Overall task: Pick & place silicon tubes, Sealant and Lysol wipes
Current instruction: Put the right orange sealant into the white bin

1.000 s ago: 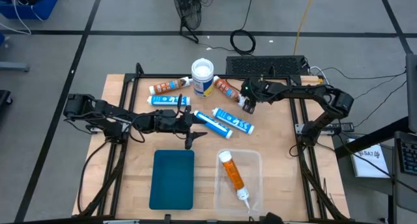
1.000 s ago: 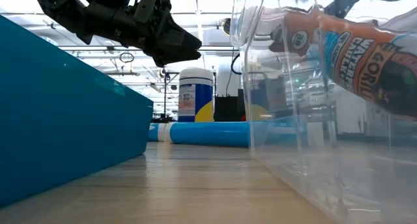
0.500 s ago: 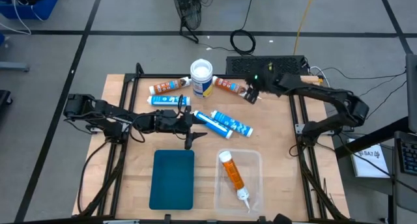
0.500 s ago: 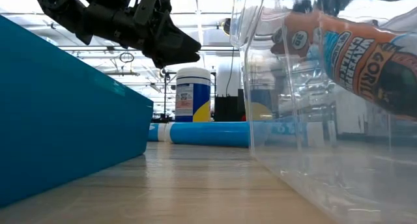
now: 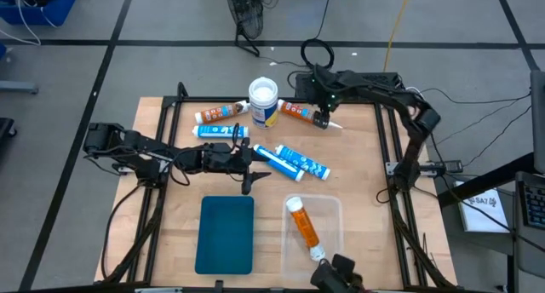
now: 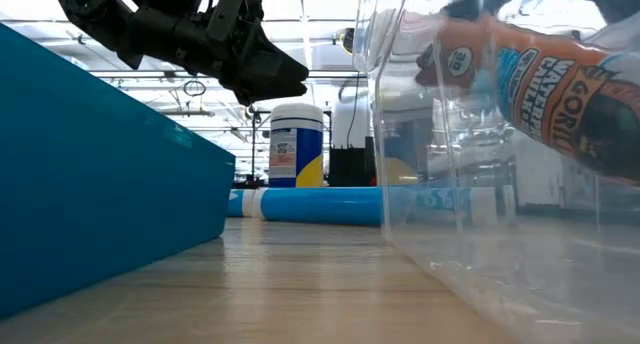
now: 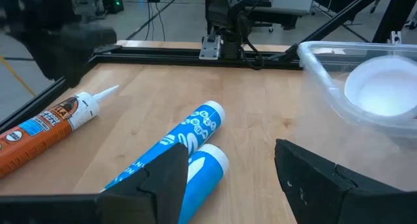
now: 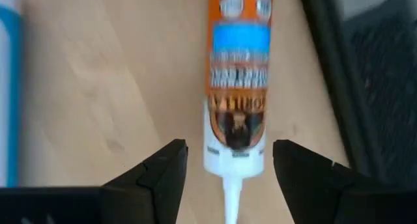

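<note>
Hovering with fingers spread over the orange sealant tube (image 8: 237, 74), the right gripper (image 5: 320, 117) must next descend and clamp it; the left gripper (image 5: 249, 157) waits empty, slightly parted.

Tubes, sealant and wipes on the table

The Lysol wipes (image 5: 264, 101) stand upright at the far edge, flanked by two orange sealant tubes (image 5: 298, 113); three blue tubes (image 5: 294, 159) lie mid-table, and another orange tube (image 5: 304, 229) is laid in the clear tray (image 5: 334, 208).

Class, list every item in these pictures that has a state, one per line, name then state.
Lysol wipes: upright, lid on.
Clear bin: holds one orange tube.
Teal bin: contents cannot tell.
Right gripper: open, over an orange tube lying flat.
Left gripper: open, empty.
</note>
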{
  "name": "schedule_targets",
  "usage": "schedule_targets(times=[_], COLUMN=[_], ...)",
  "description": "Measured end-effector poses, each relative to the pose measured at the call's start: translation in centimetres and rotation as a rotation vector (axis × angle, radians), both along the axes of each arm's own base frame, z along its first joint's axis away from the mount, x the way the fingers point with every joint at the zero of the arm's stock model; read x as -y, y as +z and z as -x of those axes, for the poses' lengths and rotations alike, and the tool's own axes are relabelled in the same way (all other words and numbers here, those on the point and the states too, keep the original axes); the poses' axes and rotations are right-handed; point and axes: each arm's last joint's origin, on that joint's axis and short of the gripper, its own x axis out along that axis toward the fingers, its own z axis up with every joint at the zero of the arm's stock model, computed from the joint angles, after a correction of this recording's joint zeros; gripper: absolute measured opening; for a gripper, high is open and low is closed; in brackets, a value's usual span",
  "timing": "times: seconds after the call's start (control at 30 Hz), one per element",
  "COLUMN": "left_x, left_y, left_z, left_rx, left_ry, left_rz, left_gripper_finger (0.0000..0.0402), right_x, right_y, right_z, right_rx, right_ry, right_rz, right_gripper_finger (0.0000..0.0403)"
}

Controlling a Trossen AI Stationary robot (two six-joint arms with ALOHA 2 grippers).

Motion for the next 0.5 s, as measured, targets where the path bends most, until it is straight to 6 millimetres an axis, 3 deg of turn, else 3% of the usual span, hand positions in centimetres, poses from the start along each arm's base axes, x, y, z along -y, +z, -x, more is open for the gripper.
schedule_targets(times=[0.07, 0.27, 0.5], left_x=[0.0, 0.0, 0.0], left_y=[0.0, 0.0, 0.0], left_z=[0.0, 0.0, 0.0], left_rx=[0.000, 0.000, -0.001], left_ry=[0.000, 0.000, 0.000], left_rz=[0.001, 0.001, 0.001], left_gripper_finger=[0.0230, 0.0230, 0.0230], right_x=[0.3, -0.2, -0.9], right_y=[0.2, 1.0, 4.8], right_z=[0.0, 0.0, 0.6], right_rx=[-0.052, 0.023, 0.154], right_ry=[-0.011, 0.013, 0.057], right_rz=[0.034, -0.025, 0.118], right_gripper_finger=[0.0210, 0.0210, 0.0210])
